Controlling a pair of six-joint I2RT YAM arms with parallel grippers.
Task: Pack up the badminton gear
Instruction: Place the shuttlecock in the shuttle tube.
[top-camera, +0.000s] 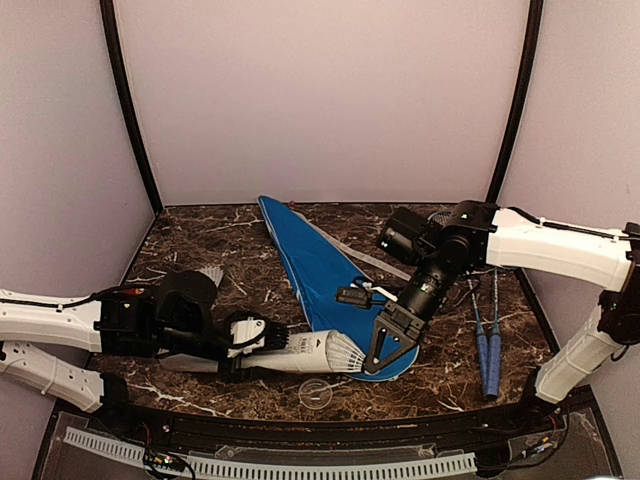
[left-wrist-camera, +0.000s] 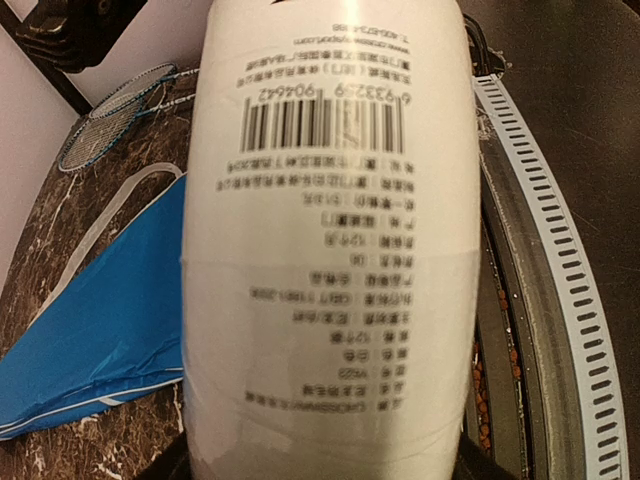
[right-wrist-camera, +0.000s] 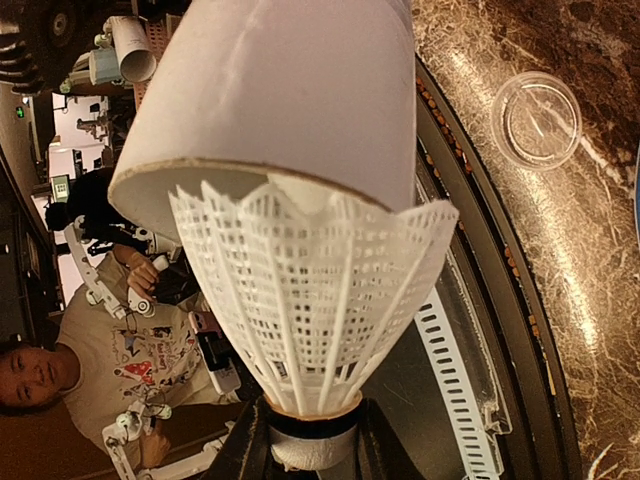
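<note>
My left gripper (top-camera: 240, 345) is shut on the long white tube (top-camera: 290, 352) and holds it level above the table's front, open end to the right. In the left wrist view the tube (left-wrist-camera: 325, 250) fills the frame, with the finger edges just showing at the bottom. My right gripper (top-camera: 372, 358) is shut on the cork of a white shuttlecock (top-camera: 345, 352), whose skirt (right-wrist-camera: 310, 290) meets the tube's open mouth (right-wrist-camera: 280, 90). The blue cover (top-camera: 310, 265) lies behind. Two rackets with blue handles (top-camera: 487, 350) lie at the right. Another shuttlecock (top-camera: 212, 273) lies at the left.
A small clear round lid (top-camera: 316, 392) lies on the marble table near the front edge, also in the right wrist view (right-wrist-camera: 537, 118). A slotted white rail (top-camera: 300, 467) runs along the near edge. The racket heads (left-wrist-camera: 120, 115) lie beyond the cover (left-wrist-camera: 90, 320).
</note>
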